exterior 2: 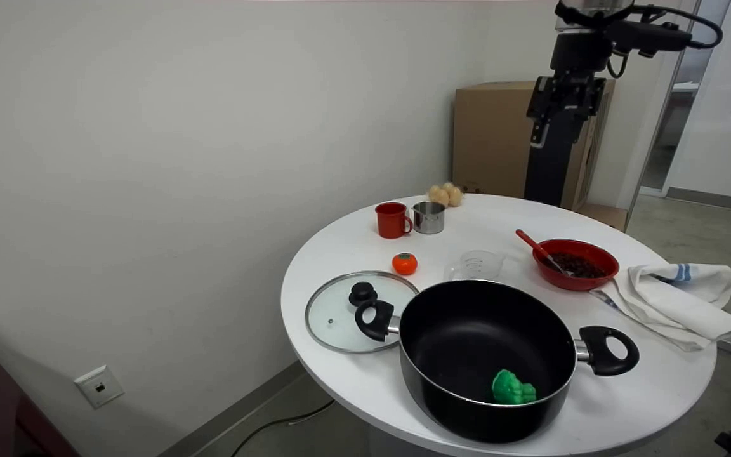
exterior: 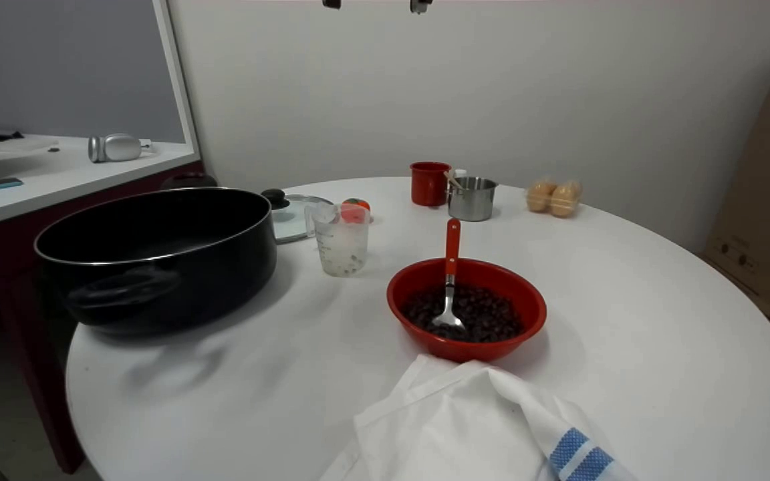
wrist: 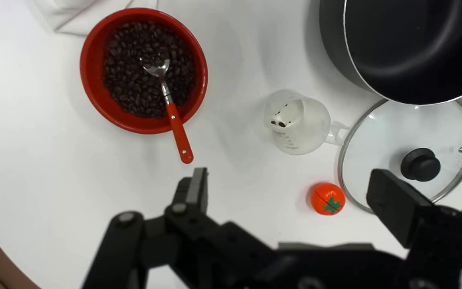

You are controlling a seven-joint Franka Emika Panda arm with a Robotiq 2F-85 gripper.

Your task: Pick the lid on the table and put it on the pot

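The glass lid (exterior: 291, 226) lies flat on the white table (exterior 2: 315, 260), black knob up, beside the pot. It also shows in an exterior view (exterior 2: 334, 317) and in the wrist view (wrist: 371, 156). The black pot (exterior 2: 432, 397) stands uncovered at the table's edge; its rim and one handle hide part of the lid. It also shows in an exterior view (exterior: 231, 267) and in the wrist view (wrist: 335, 52). My gripper (wrist: 289, 180) is open and empty, high above the table. Only its fingertips (exterior: 375, 5) show at the top of an exterior view.
A tomato (wrist: 328, 199) sits at the lid's rim. A clear measuring cup (wrist: 297, 122) stands between the lid and the red bowl (wrist: 144, 126) with a spoon. A red mug (exterior 2: 392, 221), steel cup (exterior 2: 429, 219) and cloth (exterior 2: 683, 304) are around. Green broccoli (exterior 2: 511, 387) lies inside the pot.
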